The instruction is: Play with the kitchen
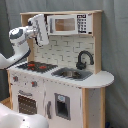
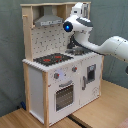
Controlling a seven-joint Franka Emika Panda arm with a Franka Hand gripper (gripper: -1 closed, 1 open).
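Gripper [image 1: 40, 37]: white hand of the Franka arm, raised in front of the upper shelf of the kitchen, above the hob end of the counter; in the first exterior view it hangs tilted beside the microwave. Whether its fingers are apart or closed cannot be told, nor whether they touch anything.

Arm [image 2: 107, 46]: white, jointed. In the second exterior view it enters from the second exterior view's right, runs level over the counter and bends upward to a wrist with a blue light. In the first exterior view it rises from the first exterior view's lower left, with a round grey-capped joint near the hood.

Kitchen [image 1: 60, 97]: child's toy kitchen of white panels and light wood, standing on a wooden tabletop before a grey curtain [image 2: 12, 60].
- Black hob with red rings [image 1: 36, 66], at one end of the counter.
- Grey sink basin [image 1: 70, 74], mid-counter, with a black curved tap [image 1: 84, 59] at its back edge.
- Oven door with dark window [image 2: 63, 95], below the hob; knobs above it.
- Grey hood [image 2: 48, 20], under the top shelf.
- Small white microwave [image 1: 67, 24], on the top shelf.
- White tiled back wall behind the counter.
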